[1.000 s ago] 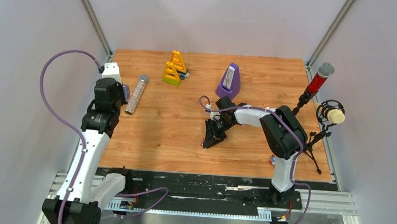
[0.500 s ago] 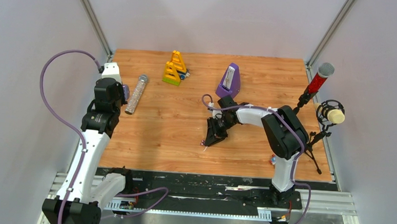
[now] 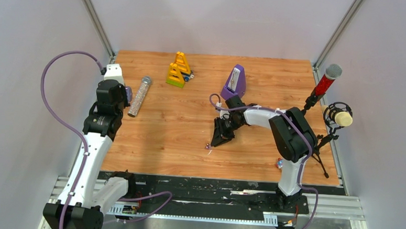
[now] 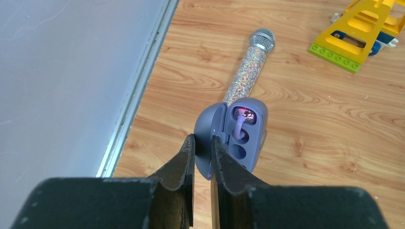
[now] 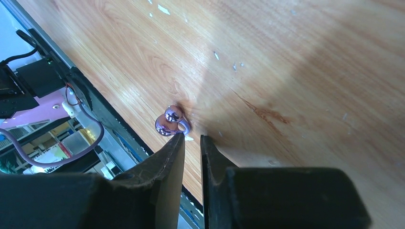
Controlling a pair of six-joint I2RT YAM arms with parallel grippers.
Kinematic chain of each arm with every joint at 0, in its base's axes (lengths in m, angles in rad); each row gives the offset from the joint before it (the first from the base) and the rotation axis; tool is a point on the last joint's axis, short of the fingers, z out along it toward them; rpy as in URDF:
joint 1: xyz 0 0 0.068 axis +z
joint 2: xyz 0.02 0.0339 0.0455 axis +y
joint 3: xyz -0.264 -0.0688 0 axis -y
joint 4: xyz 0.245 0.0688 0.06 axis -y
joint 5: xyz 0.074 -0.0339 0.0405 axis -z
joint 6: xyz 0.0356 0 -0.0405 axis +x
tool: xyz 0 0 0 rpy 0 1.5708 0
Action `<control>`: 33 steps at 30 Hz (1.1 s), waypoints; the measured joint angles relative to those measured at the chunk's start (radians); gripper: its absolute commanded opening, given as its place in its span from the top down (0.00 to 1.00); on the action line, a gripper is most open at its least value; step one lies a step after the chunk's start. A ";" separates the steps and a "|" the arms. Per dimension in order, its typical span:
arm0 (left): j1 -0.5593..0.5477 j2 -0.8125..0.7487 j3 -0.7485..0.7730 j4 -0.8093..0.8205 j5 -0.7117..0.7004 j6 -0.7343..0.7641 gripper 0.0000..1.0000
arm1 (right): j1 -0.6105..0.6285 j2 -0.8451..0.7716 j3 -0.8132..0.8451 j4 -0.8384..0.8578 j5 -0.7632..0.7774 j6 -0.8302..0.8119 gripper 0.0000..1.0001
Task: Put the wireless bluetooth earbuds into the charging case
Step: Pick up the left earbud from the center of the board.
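My left gripper (image 4: 203, 138) is shut on the lid of the charging case (image 4: 246, 138), a grey-blue oval held open above the table at the far left (image 3: 129, 94). One purple earbud (image 4: 240, 123) sits in the case's upper socket; a lower socket shows empty. A second shiny purple earbud (image 5: 171, 120) lies loose on the wood (image 3: 207, 145) near the front edge. My right gripper (image 5: 192, 136) hovers just behind it, jaws a narrow gap apart with nothing between them, its left fingertip almost touching the bud.
A glitter microphone (image 3: 139, 95) lies beside the left gripper. Yellow bricks (image 3: 178, 70) and a purple metronome (image 3: 234, 82) stand at the back. Two microphones on stands (image 3: 326, 81) rise at the right edge. A small coloured object (image 3: 279, 162) lies near the right arm's base.
My right gripper has drawn slightly back and to the right, uncovering the loose earbud on the table. The left arm and case have not moved.
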 measured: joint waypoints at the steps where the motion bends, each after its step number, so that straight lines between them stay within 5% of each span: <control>1: 0.000 0.000 0.000 0.000 0.000 0.000 0.90 | 0.003 0.000 0.001 0.000 0.003 0.000 0.79; 33: 0.000 0.000 0.000 0.000 0.000 0.000 0.91 | 0.060 0.070 0.065 0.005 -0.094 0.014 0.69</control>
